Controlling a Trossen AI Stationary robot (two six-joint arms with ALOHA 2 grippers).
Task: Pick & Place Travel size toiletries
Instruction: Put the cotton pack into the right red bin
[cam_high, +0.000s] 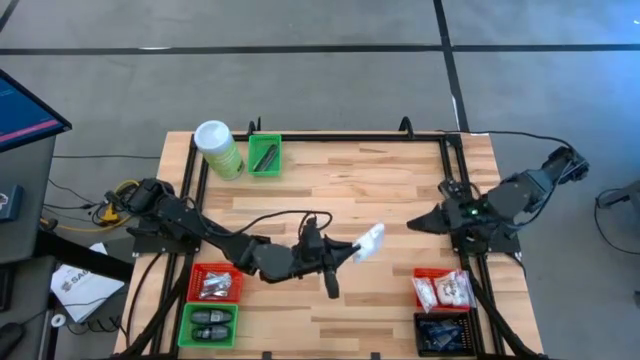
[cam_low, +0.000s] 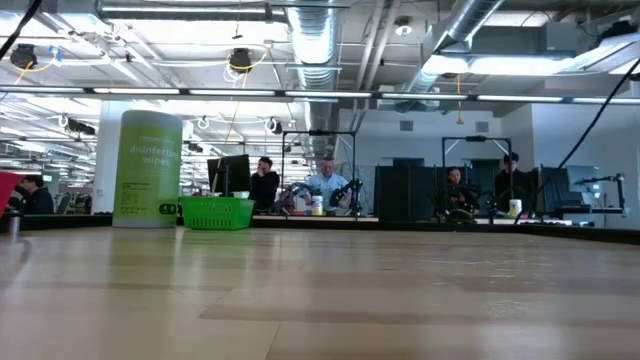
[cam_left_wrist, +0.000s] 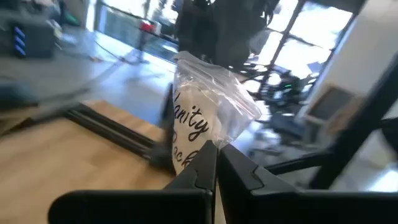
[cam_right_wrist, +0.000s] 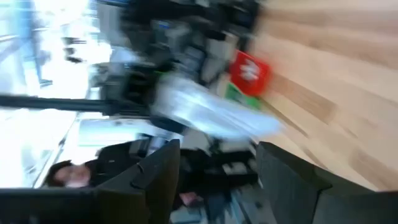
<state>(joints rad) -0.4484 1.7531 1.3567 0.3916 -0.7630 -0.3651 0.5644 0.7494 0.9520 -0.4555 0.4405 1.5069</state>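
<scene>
One camera looks straight down on the whole table. Another sits at tabletop level, facing the room behind. Both show the green canister and green bin. Two wrist cameras look closely past their own jaws.

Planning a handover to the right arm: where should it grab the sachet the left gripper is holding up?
Judging by its pose, the free upper end. The left gripper is shut on the sachet's lower edge, so the crinkly top stands clear above the fingers. The right gripper, open, could come in from its own side, opposite the left arm.
</scene>
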